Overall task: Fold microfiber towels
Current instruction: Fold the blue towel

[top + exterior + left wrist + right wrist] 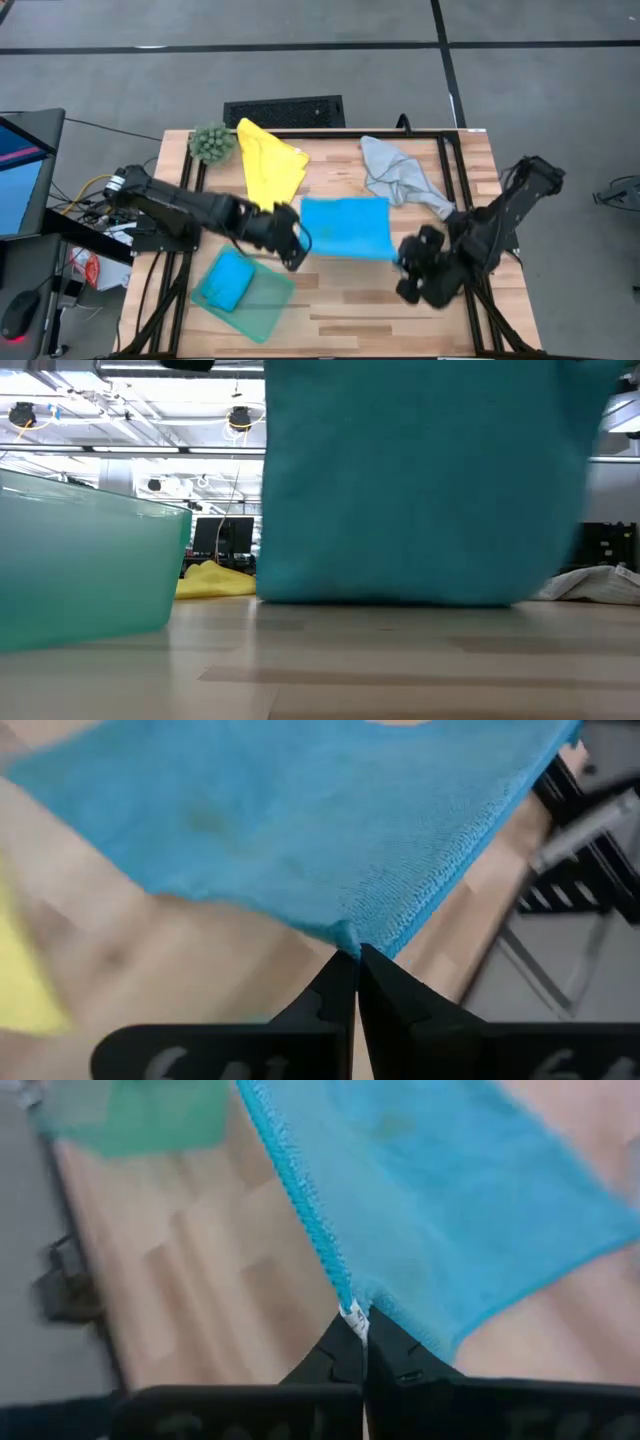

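Both pincers pinch blue towel [345, 227] above wooden table [400, 300].

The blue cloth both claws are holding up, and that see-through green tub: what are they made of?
The blue cloth, pinched by the left gripper and right gripper, looks like soft microfiber: a fuzzy matte nap with a stitched looped edge. The tub appears to be translucent teal plastic, smooth and slightly frosted, since light shows through its wall.

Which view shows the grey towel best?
The high view: the grey towel lies crumpled near the table's far right edge, whole. The low view catches only a sliver behind the hanging blue towel. The right wrist view shows only a blurred sliver of it, the left none.
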Tool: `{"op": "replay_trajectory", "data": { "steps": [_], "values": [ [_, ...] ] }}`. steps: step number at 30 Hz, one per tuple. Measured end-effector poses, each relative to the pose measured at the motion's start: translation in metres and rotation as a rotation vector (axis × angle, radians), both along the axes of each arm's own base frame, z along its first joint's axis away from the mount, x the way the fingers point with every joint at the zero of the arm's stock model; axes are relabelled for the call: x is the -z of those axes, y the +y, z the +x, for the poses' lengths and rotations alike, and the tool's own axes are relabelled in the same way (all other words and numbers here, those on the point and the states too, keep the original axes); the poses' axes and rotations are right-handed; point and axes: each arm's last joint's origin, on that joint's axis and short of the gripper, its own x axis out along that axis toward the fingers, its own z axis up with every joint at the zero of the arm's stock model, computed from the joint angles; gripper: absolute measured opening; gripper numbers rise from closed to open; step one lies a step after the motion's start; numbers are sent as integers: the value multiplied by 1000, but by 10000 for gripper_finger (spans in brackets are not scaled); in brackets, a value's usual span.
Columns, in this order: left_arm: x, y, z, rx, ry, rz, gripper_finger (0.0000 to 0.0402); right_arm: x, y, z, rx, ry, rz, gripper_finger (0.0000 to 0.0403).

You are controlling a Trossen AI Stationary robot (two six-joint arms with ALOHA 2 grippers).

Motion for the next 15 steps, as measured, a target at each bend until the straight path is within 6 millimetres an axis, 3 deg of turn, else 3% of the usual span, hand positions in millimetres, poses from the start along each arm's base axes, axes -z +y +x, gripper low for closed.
{"op": "replay_trajectory", "data": {
  "steps": [3, 6, 15],
  "values": [
    [21, -18, -2, 33, 0, -73, 0, 17, 23, 3, -18, 44, 46, 7],
    [44, -22, -3, 29, 19, -94, 0, 28, 30, 9, -11, 69, 53, 8],
    [98, -5, -10, -8, 114, -114, 0, 51, 2, 38, -40, 183, -11, 6]
  ]
}}
